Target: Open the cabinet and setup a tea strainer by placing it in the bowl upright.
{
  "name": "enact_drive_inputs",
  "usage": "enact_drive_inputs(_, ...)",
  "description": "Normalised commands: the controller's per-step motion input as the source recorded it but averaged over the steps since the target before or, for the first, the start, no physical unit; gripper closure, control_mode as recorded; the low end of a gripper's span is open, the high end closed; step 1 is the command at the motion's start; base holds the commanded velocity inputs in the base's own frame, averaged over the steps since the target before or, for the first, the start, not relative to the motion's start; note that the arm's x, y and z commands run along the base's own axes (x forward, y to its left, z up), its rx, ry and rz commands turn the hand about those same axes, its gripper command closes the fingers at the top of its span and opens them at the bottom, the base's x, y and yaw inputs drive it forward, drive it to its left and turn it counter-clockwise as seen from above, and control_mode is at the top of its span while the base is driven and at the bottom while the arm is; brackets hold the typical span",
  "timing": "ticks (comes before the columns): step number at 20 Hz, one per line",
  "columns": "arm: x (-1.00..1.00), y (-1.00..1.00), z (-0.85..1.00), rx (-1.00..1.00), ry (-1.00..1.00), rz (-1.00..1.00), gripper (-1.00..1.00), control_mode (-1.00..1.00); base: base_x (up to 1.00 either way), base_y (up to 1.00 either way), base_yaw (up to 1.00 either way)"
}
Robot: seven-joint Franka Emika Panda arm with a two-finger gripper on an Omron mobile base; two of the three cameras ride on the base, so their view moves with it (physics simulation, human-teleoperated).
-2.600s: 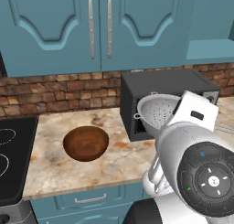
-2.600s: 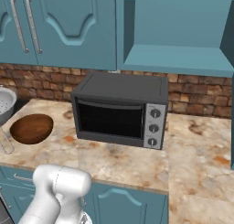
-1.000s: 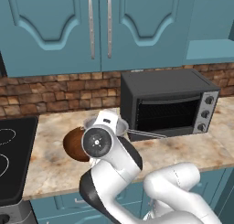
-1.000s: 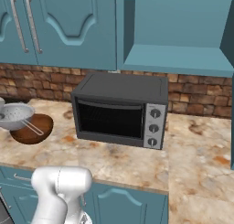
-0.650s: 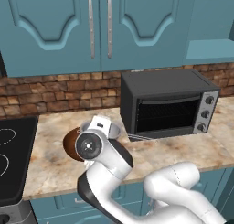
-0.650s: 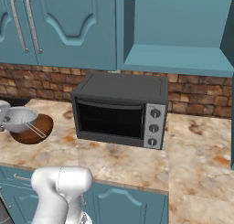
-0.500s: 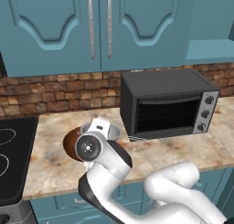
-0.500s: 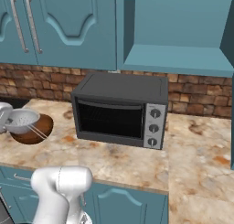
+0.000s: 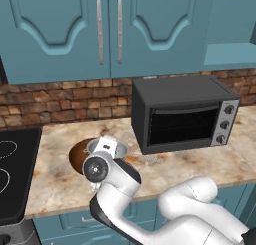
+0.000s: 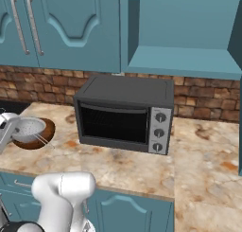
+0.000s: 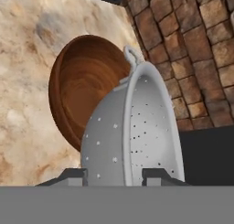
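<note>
Surface [image 9: 55,174], marbled stone: carries black toaster oven [image 10: 123,115] and, well to its left, reddish-brown wooden bowl [image 11: 84,83], over which silvery perforated tea strainer [image 11: 137,131] hangs, rim gripped by the jaws of the gripper [image 11: 114,175] and dome lowered toward the bowl's hollow; single-door cabinet [image 10: 184,27] at upper right already stands open. Risk, as judged: strainer sits tilted in the grip, so release now could tip it onto its side or over the bowl's edge. Change over the last second: strainer has sunk slightly closer into the bowl; jaws unchanged.
</note>
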Motion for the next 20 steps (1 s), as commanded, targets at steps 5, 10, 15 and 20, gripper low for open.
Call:
enact_drive_inputs(5, 0.27, 0.29, -0.15, 0.0, -0.01, 0.0, 1.0, -1.0, 0.0, 0.0, 0.0)
enact_drive_inputs(10, 0.28, 0.21, -0.1, 0.0, -0.01, 0.0, 1.0, -1.0, 0.0, 0.0, 0.0)
enact_drive_inputs(15, 0.2, 0.14, -0.24, 0.0, 0.0, -0.01, 1.0, -1.0, 0.0, 0.0, 0.0)
enact_drive_inputs(20, 0.19, 0.22, -0.19, 0.0, -0.01, -0.01, 1.0, -1.0, 0.0, 0.0, 0.0)
